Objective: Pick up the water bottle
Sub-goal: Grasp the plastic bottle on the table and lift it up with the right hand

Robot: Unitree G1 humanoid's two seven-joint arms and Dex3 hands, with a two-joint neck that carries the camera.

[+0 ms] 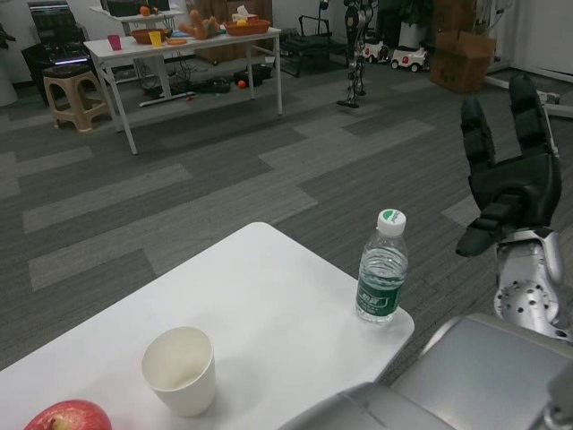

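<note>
— Water bottle (pixel 383 266) first: where's the right hand (pixel 510 170) relative to it?
— Raised off to the bottle's right, well apart, fingers spread and holding nothing. Left hand isn't in view.
— And the bottle?
— Upright near the white table's (pixel 260 296) far right corner, white cap on, green label, water reaching roughly to its shoulder.
— Best approach?
— I'd come in low from the side and wrap the labelled middle; it's close to the edge, so a nudge could topple it.
— Other containers?
— White paper cup (pixel 180 369), seemingly empty, beside a red apple (pixel 70 417)
</note>
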